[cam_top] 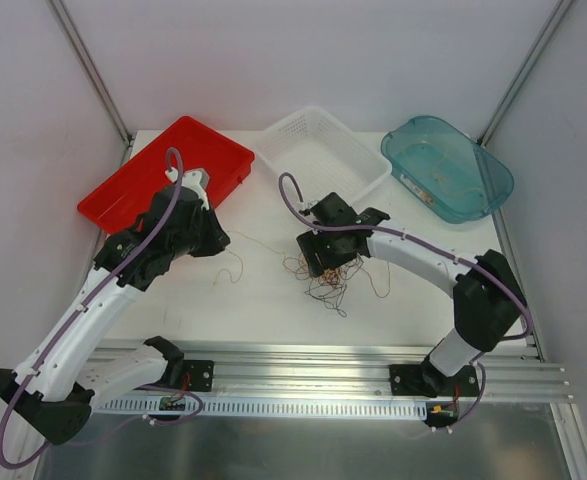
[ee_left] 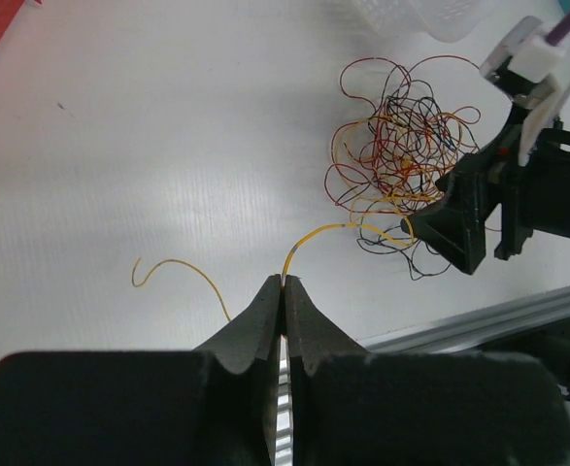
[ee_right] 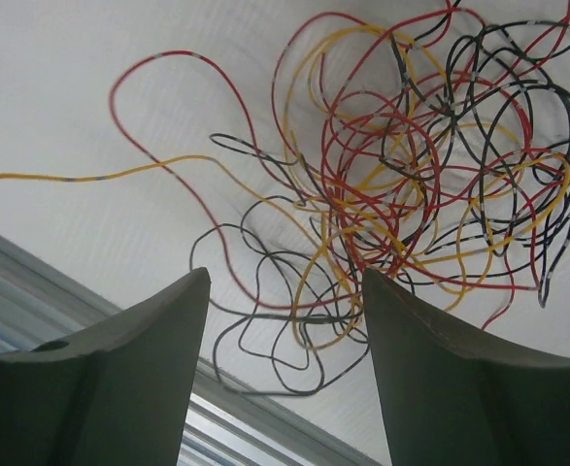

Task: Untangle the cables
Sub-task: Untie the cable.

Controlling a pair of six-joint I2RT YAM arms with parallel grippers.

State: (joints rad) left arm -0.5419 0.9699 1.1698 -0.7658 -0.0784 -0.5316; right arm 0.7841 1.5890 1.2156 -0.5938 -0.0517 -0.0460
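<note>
The bench is a white table (cam_top: 263, 310) with a faintly ribbed top. Pale walls (cam_top: 323, 50) close it in behind and at both sides, and slanting metal posts (cam_top: 91, 70) stand at the far corners. Aluminium rails (cam_top: 303, 365) run along the near edge, where both arm bases are bolted.

The cables (cam_top: 323, 280) lie near the middle of the bench, a little toward the near edge. They form one loose knot of hair-thin red, yellow-orange and dark strands that loop over one another. A few stray loops spread out flat on the table around it.

One yellow cable (ee_left: 323, 233) leaves the knot toward the left side and runs into the left gripper (ee_left: 283, 291). Its fingers are pressed together on that strand. A curled tail of the strand lies on the table beyond them.

The right gripper (ee_right: 285, 282) hangs directly over the knot with its fingers spread apart. Loops show in the gap between the fingers, and no strand is pinched.

Along the far edge sit three containers:
- A red tray (cam_top: 208, 145) is at the left corner, partly hidden by the left arm.
- A white basket (cam_top: 333, 150) is in the middle.
- A teal tub (cam_top: 443, 165) is at the right corner.

The white basket stands close behind the knot; the other two are farther off.
</note>
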